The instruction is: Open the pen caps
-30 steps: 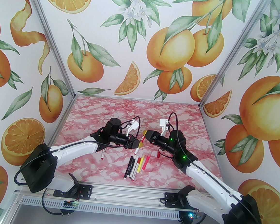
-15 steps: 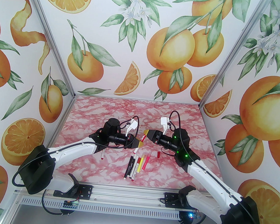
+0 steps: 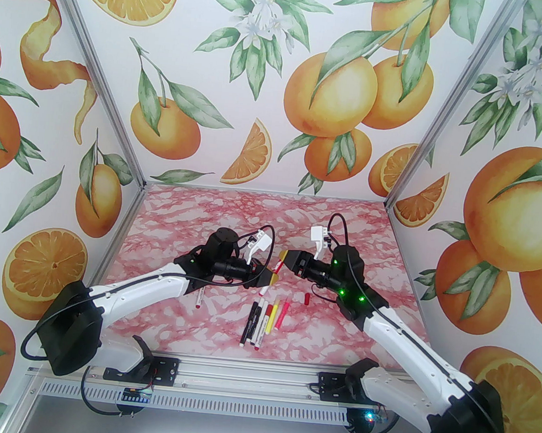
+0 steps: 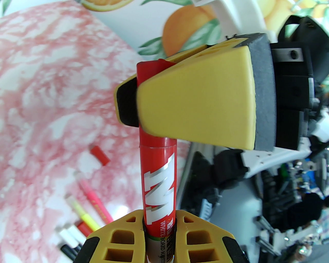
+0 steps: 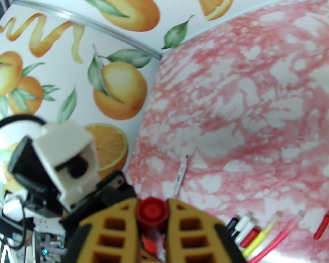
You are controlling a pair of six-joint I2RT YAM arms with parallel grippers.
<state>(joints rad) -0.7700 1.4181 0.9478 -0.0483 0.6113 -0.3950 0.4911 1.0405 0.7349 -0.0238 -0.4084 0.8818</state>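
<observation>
Left wrist view: left gripper point(image 4: 159, 231) clamps the barrel of a red-and-white plastic whiteboard marker point(image 4: 159, 185); right gripper point(image 4: 135, 102), directly ahead, clamps its red cylindrical plastic cap point(image 4: 148, 73), seated on the barrel, above the pink marbled surface point(image 4: 38, 90).

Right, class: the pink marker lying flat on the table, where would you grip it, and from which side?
Take the pink marker at mid-barrel, coming straight down from above and closing across its width. It lies flat, so nothing can slip beneath it. The yellow marker lies close along its left; its right side is bare table.
</observation>
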